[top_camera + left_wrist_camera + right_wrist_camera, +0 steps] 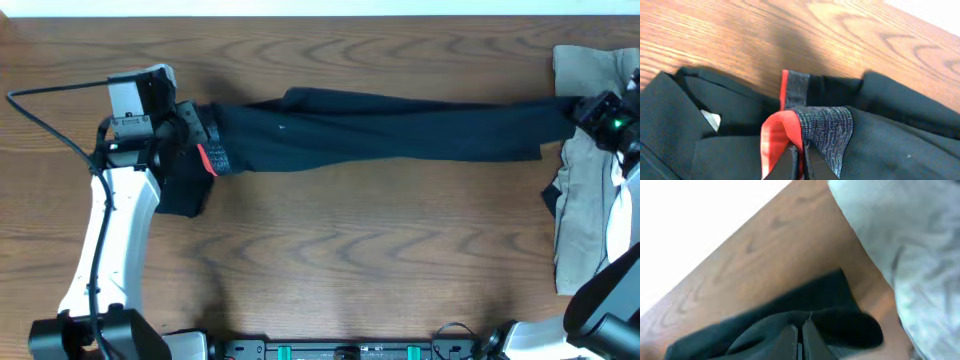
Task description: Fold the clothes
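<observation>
Long black pants (pixel 400 125) lie stretched across the far part of the table, waistband at the left, leg ends at the right. My left gripper (pixel 192 128) is shut on the waistband, whose grey inner band (pixel 825 130) and red-orange edge (pixel 777 135) show in the left wrist view, pinched between the fingers (pixel 801 152). My right gripper (pixel 580 112) is shut on the leg ends; the right wrist view shows black fabric (pixel 835 315) clamped between its fingers (pixel 801 329). More black cloth (pixel 183 190) lies under the left arm.
A khaki garment (pixel 590 190) lies in a heap at the right edge, under the right arm; it also shows pale in the right wrist view (pixel 910 245). Bare wooden table (pixel 380 250) fills the middle and front. A cable loops at the far left (pixel 40 115).
</observation>
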Robot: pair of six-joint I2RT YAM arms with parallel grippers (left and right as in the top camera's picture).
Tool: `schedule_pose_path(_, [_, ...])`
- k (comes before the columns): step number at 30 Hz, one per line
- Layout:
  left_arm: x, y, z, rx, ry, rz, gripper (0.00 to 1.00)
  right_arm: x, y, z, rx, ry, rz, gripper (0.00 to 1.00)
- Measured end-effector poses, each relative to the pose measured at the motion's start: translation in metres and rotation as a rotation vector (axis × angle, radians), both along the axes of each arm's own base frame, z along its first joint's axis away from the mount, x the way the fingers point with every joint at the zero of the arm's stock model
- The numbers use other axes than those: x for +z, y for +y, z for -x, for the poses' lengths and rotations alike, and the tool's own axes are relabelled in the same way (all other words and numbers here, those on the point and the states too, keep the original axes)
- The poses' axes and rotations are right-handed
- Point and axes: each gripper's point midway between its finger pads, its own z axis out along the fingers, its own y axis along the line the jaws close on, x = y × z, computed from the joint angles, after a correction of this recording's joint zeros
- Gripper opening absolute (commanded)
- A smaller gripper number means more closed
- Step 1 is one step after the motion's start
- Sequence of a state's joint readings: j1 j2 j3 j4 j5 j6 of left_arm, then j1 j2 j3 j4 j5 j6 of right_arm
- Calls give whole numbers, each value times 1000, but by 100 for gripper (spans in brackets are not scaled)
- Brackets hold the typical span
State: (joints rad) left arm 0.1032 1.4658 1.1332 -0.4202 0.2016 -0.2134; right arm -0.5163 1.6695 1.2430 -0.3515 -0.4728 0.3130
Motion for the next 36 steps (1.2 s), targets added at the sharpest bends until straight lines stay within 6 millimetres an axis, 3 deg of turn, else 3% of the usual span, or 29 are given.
schedule_pose_path(4, [-6,5,-10,28,-11,-7,6,-17,4,-14,8,3,-17,1])
schedule_pose_path(11, [-30,8,-27,50,7,1,6,-78,1,-21,-23,109,-89,2])
schedule_pose_path(15, [-43,10,-37,64,7,7,7,-86,-2,-27,-31,102,-87,6])
schedule_pose_path(16, [-44,11,-40,66,2,10,13,-85,-3,-28,-32,94,-84,14])
schedule_pose_path(18, [-47,11,-45,74,-5,17,29,-82,-5,-31,-36,78,-80,44])
schedule_pose_path(19, [-48,11,-46,78,-8,22,35,-81,-6,-33,-33,69,-73,52])
schedule_pose_path(20, [-50,11,-48,83,-10,27,51,-80,-6,-33,-29,65,-69,55])
schedule_pose_path(21, [-51,10,-48,87,-9,37,58,-80,-6,-33,-27,67,-68,57])
schedule_pose_path(26, [-53,8,-43,90,28,59,63,-91,1,-19,-3,130,-114,63])
schedule_pose_path(31, [-38,6,-37,88,67,63,64,-106,-4,8,-15,228,-155,66])
schedule_pose_path(36, [4,3,-22,79,44,66,65,-109,-10,13,-7,245,-118,62])
